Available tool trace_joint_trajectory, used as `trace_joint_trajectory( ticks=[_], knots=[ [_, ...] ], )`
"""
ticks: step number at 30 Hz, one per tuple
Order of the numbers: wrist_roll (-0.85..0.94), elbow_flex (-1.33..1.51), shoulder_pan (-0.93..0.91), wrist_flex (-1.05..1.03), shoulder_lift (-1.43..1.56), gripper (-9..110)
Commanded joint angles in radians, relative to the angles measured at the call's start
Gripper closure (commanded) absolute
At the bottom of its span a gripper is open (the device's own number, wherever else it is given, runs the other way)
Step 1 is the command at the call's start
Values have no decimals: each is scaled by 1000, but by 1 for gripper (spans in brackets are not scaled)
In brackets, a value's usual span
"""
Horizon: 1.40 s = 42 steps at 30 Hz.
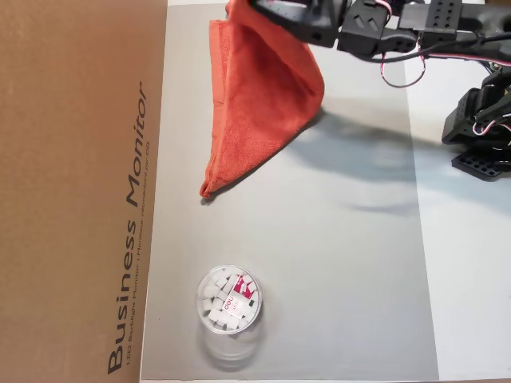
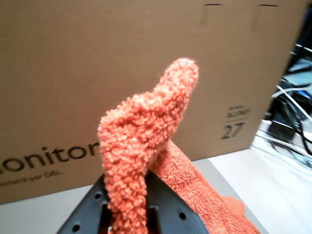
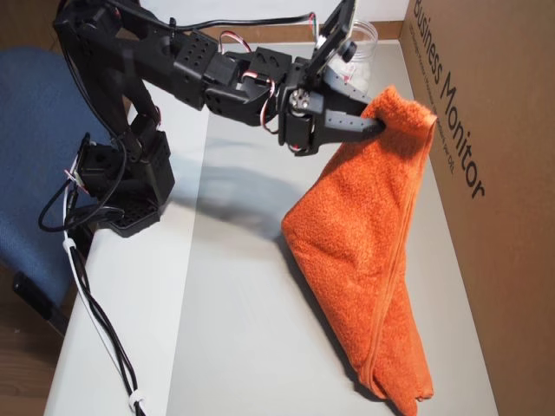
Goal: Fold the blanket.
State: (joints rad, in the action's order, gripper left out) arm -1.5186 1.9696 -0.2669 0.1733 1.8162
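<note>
The orange-red blanket [image 1: 259, 96] hangs doubled over from one raised end, and its lower tip rests on the grey mat [image 1: 335, 239]. My gripper [image 3: 379, 124] is shut on the blanket's [image 3: 364, 234] upper corner, close to the cardboard box. In the wrist view the gripper [image 2: 127, 214] pinches a bunch of terry cloth [image 2: 146, 126] that sticks up between the black jaws. In an overhead view only the arm [image 1: 375, 32] shows at the top edge, and the fingertips are out of view above it. No white tag shows.
A large cardboard box [image 1: 80, 191] marked "Business Monitor" stands along one side of the mat [image 3: 243, 303]. A clear plastic cup [image 1: 227, 299] with white pieces stands on the mat, also seen behind the arm [image 3: 368, 39]. The arm's base [image 3: 130, 191] and cables sit off the mat.
</note>
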Motion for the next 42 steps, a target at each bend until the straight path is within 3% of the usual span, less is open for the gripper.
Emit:
trace_joint_trajectory(
  ticks=[1, 14, 42],
  knots=[
    [38, -72, 49, 15, -17, 102],
    [204, -58, 209, 15, -126, 102],
    [586, -69, 316, 2, -337, 102]
  ],
)
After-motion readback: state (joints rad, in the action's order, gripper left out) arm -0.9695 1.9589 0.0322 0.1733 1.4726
